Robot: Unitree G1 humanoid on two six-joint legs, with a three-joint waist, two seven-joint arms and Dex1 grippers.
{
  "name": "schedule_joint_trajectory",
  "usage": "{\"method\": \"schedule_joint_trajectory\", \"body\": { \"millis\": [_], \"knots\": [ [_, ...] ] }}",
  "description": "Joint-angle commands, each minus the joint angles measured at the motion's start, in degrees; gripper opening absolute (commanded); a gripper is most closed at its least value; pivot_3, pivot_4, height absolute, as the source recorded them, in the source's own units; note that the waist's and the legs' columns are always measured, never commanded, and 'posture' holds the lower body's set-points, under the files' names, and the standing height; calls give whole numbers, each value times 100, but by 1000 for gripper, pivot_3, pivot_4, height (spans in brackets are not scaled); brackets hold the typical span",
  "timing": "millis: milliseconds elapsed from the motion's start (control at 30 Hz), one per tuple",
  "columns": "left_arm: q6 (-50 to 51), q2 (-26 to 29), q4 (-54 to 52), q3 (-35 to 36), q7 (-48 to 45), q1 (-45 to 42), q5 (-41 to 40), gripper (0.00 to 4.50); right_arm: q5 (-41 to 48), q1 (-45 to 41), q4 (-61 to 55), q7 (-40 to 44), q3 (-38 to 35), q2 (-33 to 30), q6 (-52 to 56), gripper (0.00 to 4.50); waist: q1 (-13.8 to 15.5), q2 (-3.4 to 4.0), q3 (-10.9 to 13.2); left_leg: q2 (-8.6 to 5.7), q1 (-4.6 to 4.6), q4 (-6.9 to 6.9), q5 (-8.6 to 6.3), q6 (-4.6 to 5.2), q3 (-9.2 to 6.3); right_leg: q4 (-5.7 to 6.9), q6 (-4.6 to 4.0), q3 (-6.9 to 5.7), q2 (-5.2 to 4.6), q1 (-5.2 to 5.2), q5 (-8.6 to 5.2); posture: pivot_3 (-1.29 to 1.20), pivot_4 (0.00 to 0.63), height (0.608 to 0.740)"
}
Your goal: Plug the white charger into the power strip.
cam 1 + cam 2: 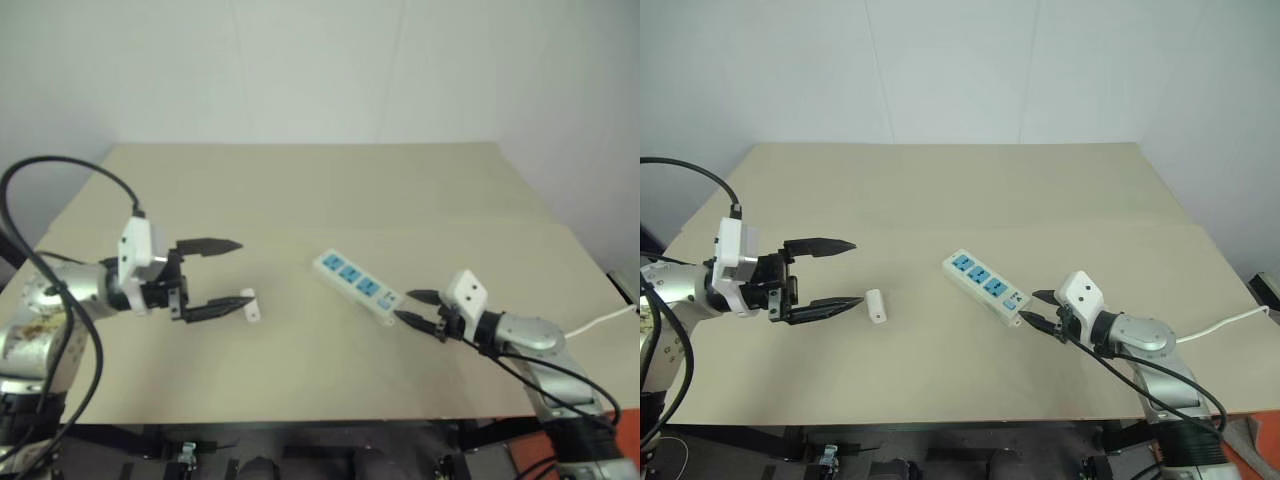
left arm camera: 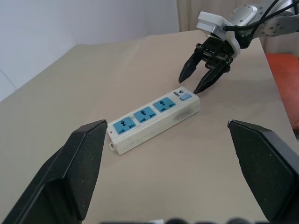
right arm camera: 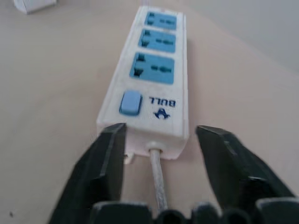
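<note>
The strip [image 1: 986, 286] lies flat and slantwise near the middle of the table [image 1: 970, 180], its three blue sockets facing up, which is how it needs to sit for a plug to go straight down into it. Its cord leaves the near end and runs between the parted fingers of the right gripper [image 1: 1042, 309]. That gripper is released and grasps nothing; its tips stand just off the switch end of the strip, one to each side, as if lined up to steady or nudge that end. From its wrist camera I cannot tell whether a fingertip brushes the casing.

The charger [image 1: 876, 305] lies on its side on the bare tabletop, well apart from the strip, towards the robot's left. The left gripper [image 1: 840, 273] hangs beside it, pointing sideways across the table with its fingers spread wide and empty. The lower fingertip is just beside the charger, so the opening looks set for a pick-up that has not yet happened.

To my eye, the plugging itself is not begun: the charger must first be grasped and stood upright.
</note>
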Motion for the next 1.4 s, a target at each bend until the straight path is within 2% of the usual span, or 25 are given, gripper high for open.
{"method": "schedule_joint_trajectory", "body": {
  "millis": [33, 67, 100, 233, 367, 700, 967, 1167, 1367, 1400],
  "knots": [
    [-42, 22, -36, 80, -42, -73, -7, 4500, 491, 238, -393, -53, -413, 87, -115, 4040, 20, 0, 0, -1, -2, 0, 0, 0, 0, -3, -3, -1, -3, 0, 2, 0, 150, 740],
    [-46, 26, -34, 87, -50, -59, -2, 4500, 618, 293, -444, -87, -469, 155, -71, 4407, 22, 0, 0, -2, -5, 0, 0, 0, 0, -7, -4, -2, -5, 0, 3, 0, 150, 740],
    [-50, 27, -30, 91, -58, -49, 2, 4500, 718, 326, -494, -127, -500, 221, -18, 4458, 19, 0, 0, -2, -5, 0, 0, 0, 0, -9, -3, -2, -5, 0, 4, 0, 150, 740],
    [-16, 14, -47, 60, -71, -64, -8, 4500, 521, 301, -537, -405, -248, 450, -129, 4458, -17, 0, 0, 0, -2, 0, 0, 0, 1, -14, 5, -1, -3, 2, 6, 0, 150, 740],
    [6, 18, -81, 59, -72, -63, -19, 4500, 739, 230, -432, -271, -160, 587, -49, 4458, -8, 0, 0, 3, 1, -2, 0, 0, 0, -13, 4, -1, 1, 3, 6, 0, 150, 740],
    [-22, 35, -105, 89, -45, -6, 26, 4500, 126, -46, 383, -552, 141, 772, -659, 4458, -5, -1, 1, 2, -2, -1, 0, 0, 1, -20, 3, -2, -1, 3, 7, 0, 150, 740],
    [-46, 45, -78, 112, -58, -8, 36, 4500, 434, -162, 824, -268, 159, 911, -604, 4458, -6, 0, 1, 2, -2, -2, 0, 0, 1, -20, -9, -2, -1, 3, 14, 0, 150, 740],
    [-79, 10, -47, 64, -57, -64, 70, 4500, 299, -432, 1362, -322, 244, 1214, -789, 4458, -19, 0, 1, 3, 0, -2, 0, 0, 1, -19, -9, -2, 1, 3, 15, 0, 150, 740],
    [-86, 18, -67, 103, -62, -30, 101, 4500, 121, -496, 1656, -297, 312, 1241, -966, 4458, -17, -1, 0, 2, 0, -2, 0, 0, 1, -19, -15, -2, 0, 4, 18, 0, 150, 740],
    [-87, 20, -71, 112, -63, -19, 105, 4500, 119, -494, 1680, -284, 306, 1242, -994, 4291, -16, -1, 0, 3, 1, -2, 0, 0, 1, -19, -15, -2, 0, 5, 18, 0, 150, 740]
  ]
}}
